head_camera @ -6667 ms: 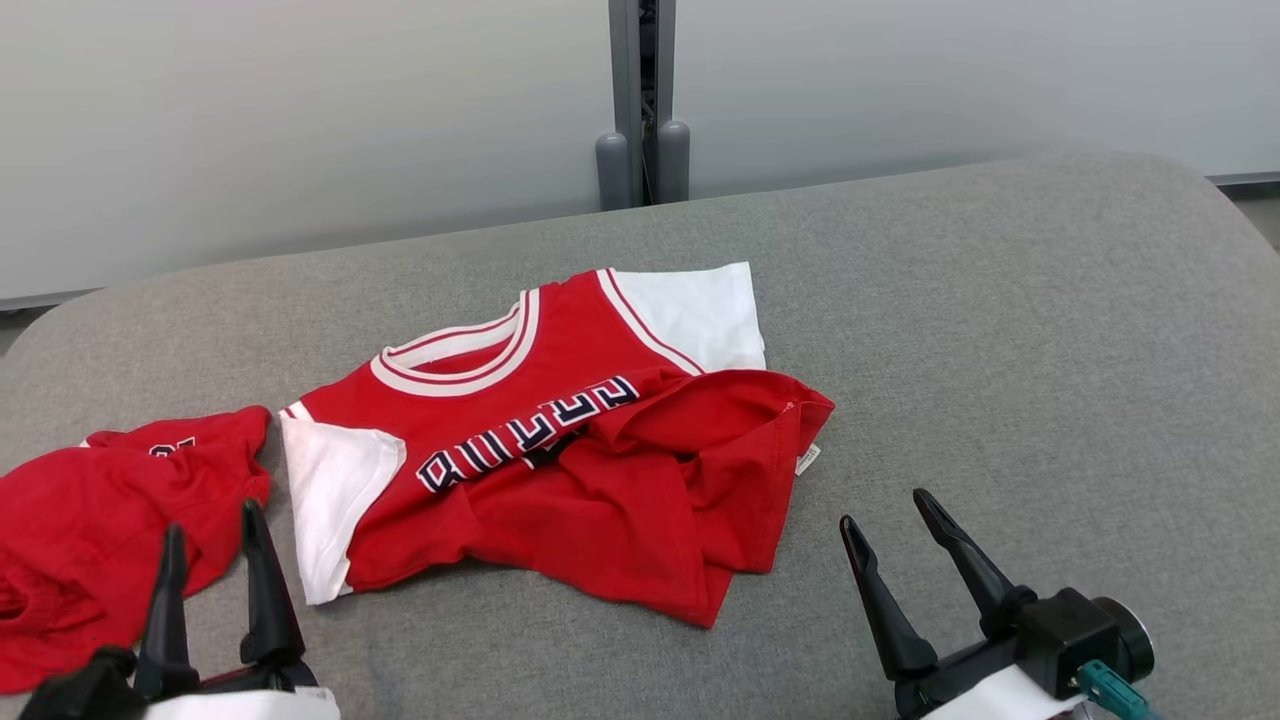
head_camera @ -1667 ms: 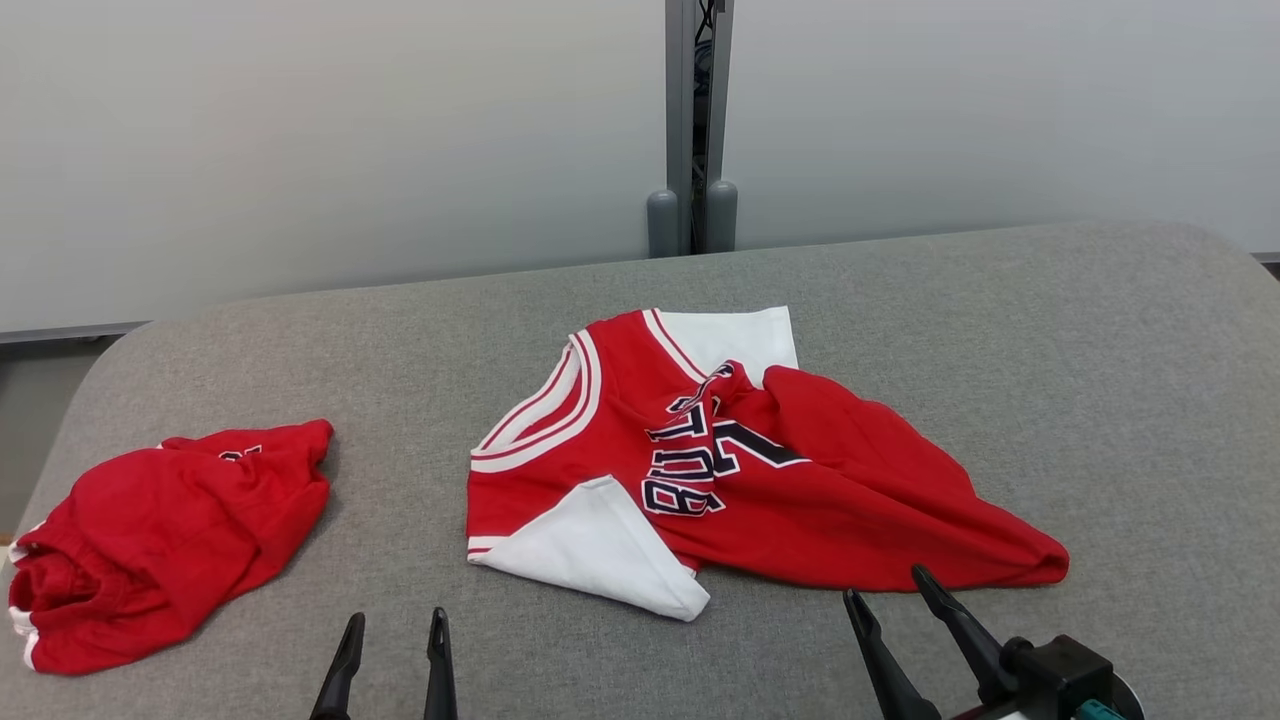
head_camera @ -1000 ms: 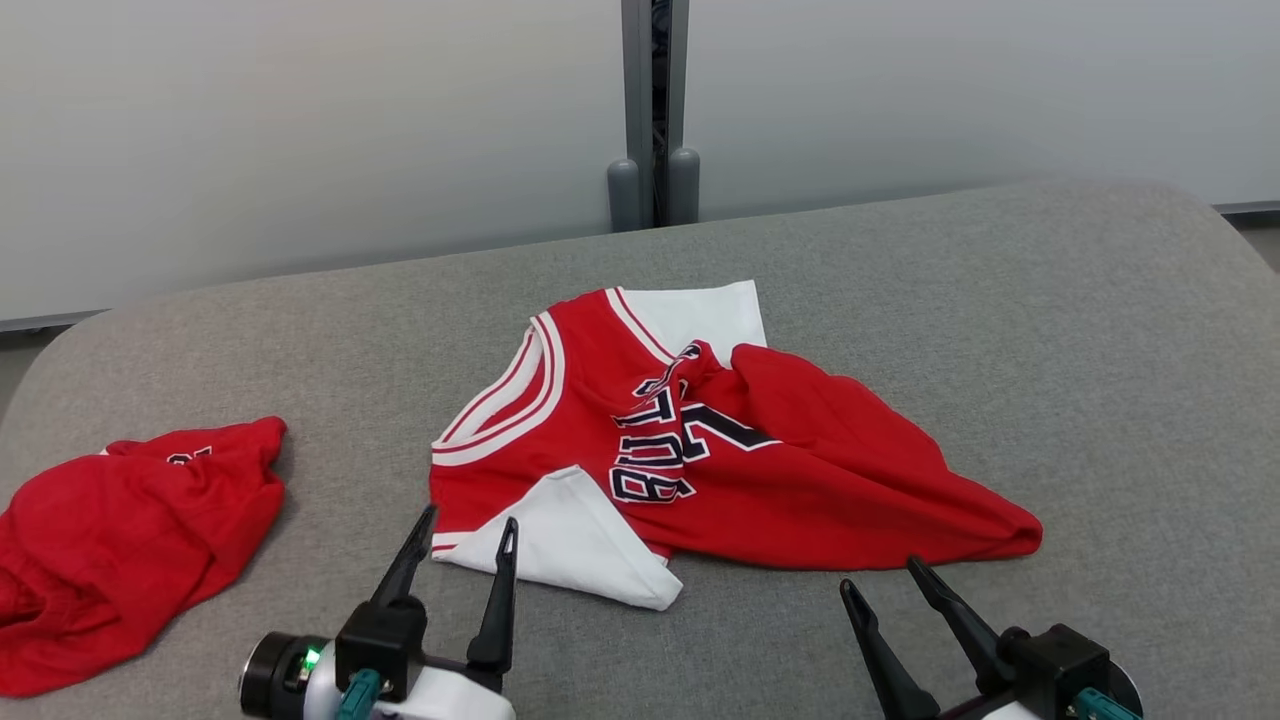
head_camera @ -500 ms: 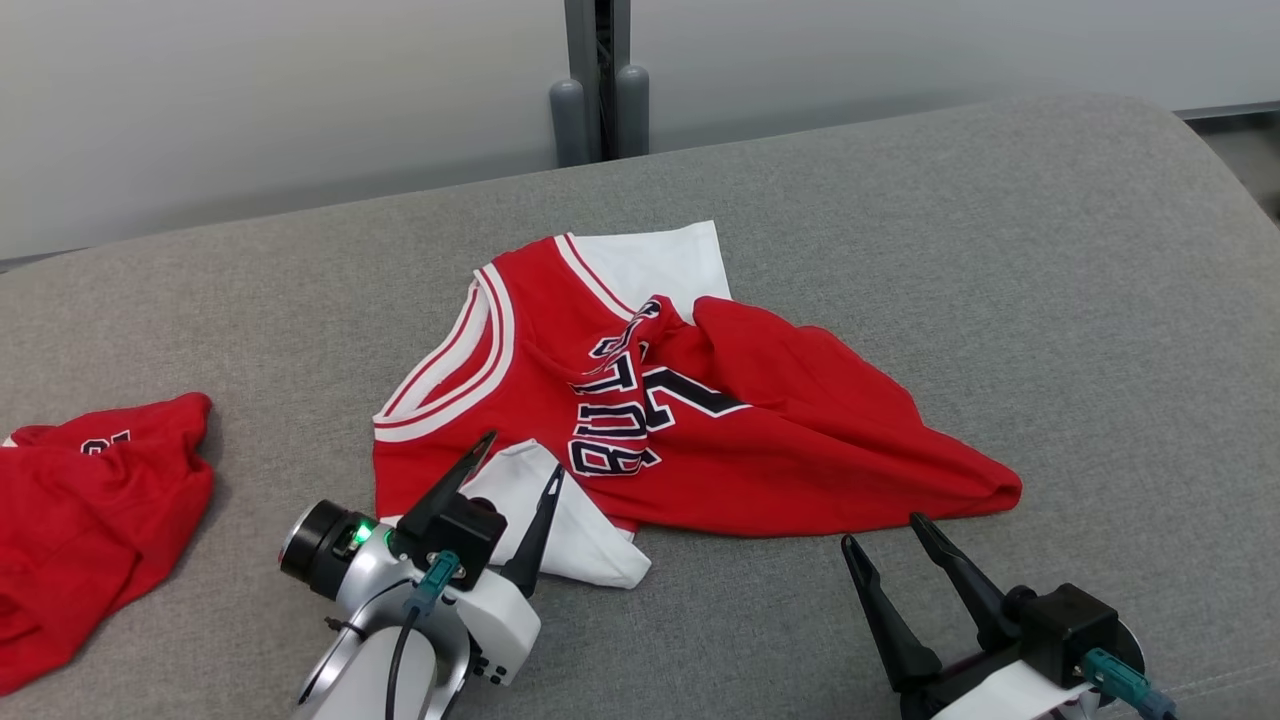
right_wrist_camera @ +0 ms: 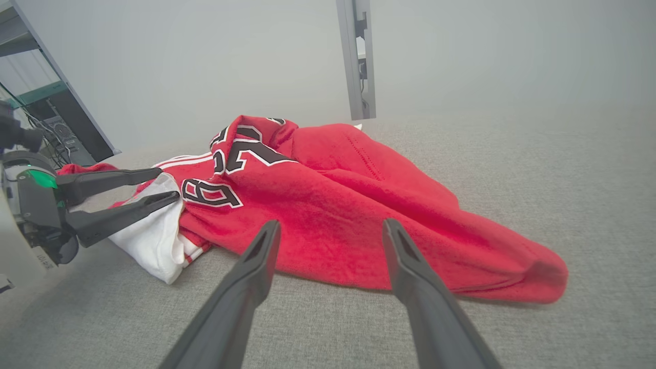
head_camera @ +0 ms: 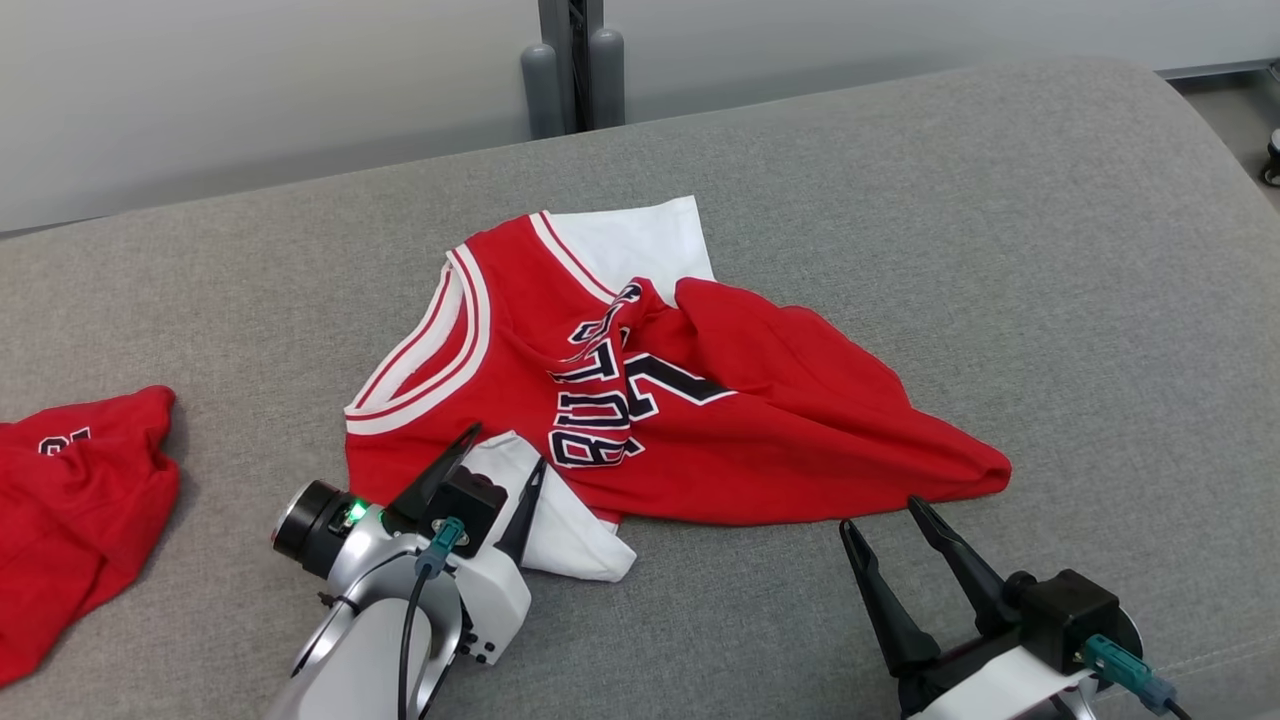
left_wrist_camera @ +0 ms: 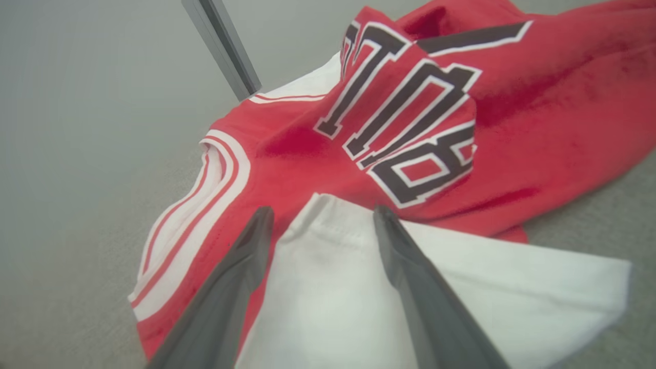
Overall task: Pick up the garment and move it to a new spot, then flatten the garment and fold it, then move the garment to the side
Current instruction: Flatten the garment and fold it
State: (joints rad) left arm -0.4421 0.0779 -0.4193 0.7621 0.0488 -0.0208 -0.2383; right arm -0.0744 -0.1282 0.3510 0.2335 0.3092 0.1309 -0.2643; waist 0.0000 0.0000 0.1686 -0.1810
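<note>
Red jersey [head_camera: 700, 400] lies crumpled mid grey worktop [head_camera: 1050, 300], lettering bunched, one hem corner trailing right. Left hand [head_camera: 508, 445] spread wide, empty, tips over near white sleeve [head_camera: 570, 530]; contact unclear. Right hand [head_camera: 881, 512] spread wide, empty, just short of jersey's near edge. Second red garment [head_camera: 70, 500] far left, well apart.

Grey padded surface [head_camera: 1050, 300], two garments on it.
Crumpled red-and-white jersey [head_camera: 800, 430] lying mid-surface; bunched red garment [head_camera: 80, 500] well apart, at left.
</note>
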